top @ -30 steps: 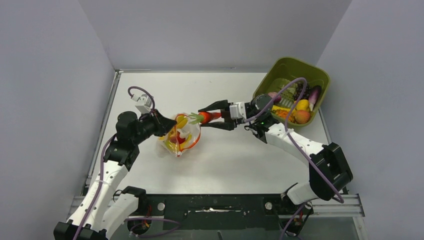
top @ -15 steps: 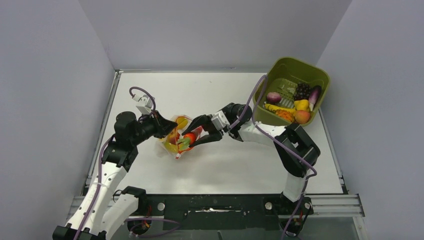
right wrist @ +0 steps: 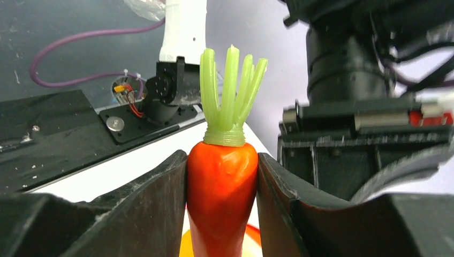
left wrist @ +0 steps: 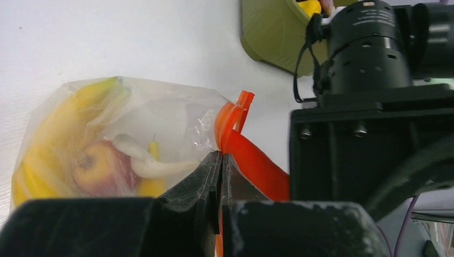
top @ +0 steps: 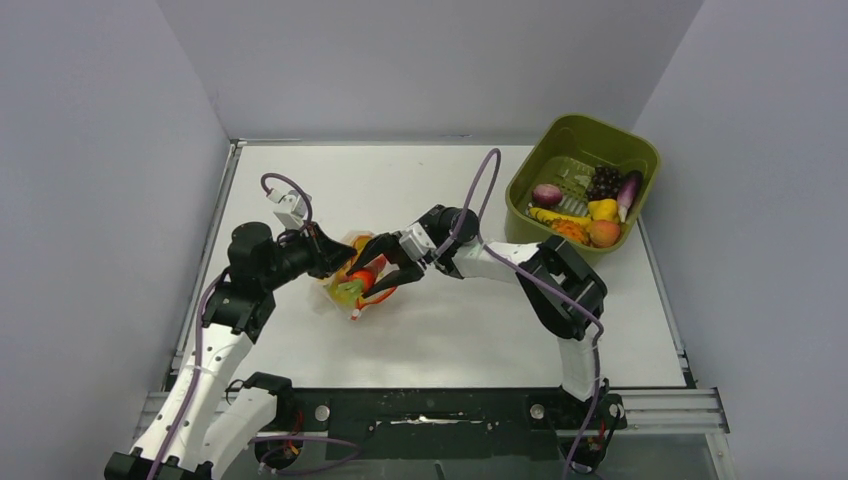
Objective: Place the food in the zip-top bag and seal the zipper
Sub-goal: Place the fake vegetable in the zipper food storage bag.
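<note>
Left fingers point(left wrist: 206, 176): pinched shut on the zipper point(left wrist: 235, 115) at the edge of the bag's mouth.
Bag point(top: 345, 262): clear and crinkled, held up by its mouth above the tabletop point(top: 480, 320) left of centre, between the two arms.
Zipper: orange-red strip, curling up and out just past the left fingertips.
In the bag: yellow bananas point(left wrist: 59, 126) along the left side and a red fruit point(left wrist: 99, 168) low among them.
Carrot point(right wrist: 222, 187): orange with a green top, at the bag's mouth in the top view; whether it is past the rim cannot be told.
Right fingers point(right wrist: 160, 198): part-way apart, clamping the carrot by its body on both sides, the green top sticking out beyond the tips.
Bin point(top: 560, 135): olive green, far right corner of the tabletop, well apart from the bag.
In the bin: a pink round piece point(top: 547, 194), dark grapes point(top: 603, 181), eggplant point(top: 629, 188), a yellow piece point(top: 605, 209), orange pieces point(top: 570, 229) and a peach point(top: 604, 233).
</note>
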Available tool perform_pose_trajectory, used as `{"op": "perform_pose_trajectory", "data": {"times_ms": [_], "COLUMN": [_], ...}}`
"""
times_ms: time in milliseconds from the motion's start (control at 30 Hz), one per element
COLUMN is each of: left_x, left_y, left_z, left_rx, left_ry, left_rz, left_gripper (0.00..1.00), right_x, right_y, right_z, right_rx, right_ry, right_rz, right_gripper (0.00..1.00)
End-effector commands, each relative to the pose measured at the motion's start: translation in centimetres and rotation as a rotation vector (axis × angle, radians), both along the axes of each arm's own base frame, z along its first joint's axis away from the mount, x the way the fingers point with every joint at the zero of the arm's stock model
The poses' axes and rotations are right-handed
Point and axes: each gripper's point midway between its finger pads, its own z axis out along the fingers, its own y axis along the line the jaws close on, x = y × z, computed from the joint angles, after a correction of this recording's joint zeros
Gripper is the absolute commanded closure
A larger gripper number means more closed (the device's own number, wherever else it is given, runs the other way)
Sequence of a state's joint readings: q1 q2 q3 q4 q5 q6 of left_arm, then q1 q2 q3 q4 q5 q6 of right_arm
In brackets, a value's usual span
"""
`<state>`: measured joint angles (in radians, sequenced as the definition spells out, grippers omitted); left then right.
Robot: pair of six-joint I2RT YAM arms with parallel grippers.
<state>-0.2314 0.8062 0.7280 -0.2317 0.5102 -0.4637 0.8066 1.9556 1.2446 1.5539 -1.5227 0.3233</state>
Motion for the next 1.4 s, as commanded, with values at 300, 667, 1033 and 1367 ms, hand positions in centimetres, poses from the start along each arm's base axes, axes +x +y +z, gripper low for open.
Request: {"op": "perform_pose_trajectory", "data": {"times_ms": [300,667,1033,1367], "left_x": [-0.4,-0.2,0.4,1.8], "left_y": [0.0,-0.2,0.0,1.6], "left_z": [4.1,4.0,4.3,3.9], "left_rx": [-0.005,-0.026,-0.013,0.033], "left_ry": [-0.081,-0.069,-0.058,-0.048], "left_rz": [-0.03,-0.025,-0.009,0.109], "left_gripper": [1.0,1.0,1.0,1.0], "right_x": [7.8,9.1,9.9,10.7], "right_y": [0.1,0.2,-1.0,-2.1], "right_z": [-3.2,-4.7,-4.1,-2.4], "right_rx": [0.007,0.005,0.007,0.037], "right_ry": [0.056,0.087,0.152,0.234], "right_rz": [-0.163,-0.203,-0.264,-0.317], "right_gripper": [0.66,0.55,0.47,0.53]}}
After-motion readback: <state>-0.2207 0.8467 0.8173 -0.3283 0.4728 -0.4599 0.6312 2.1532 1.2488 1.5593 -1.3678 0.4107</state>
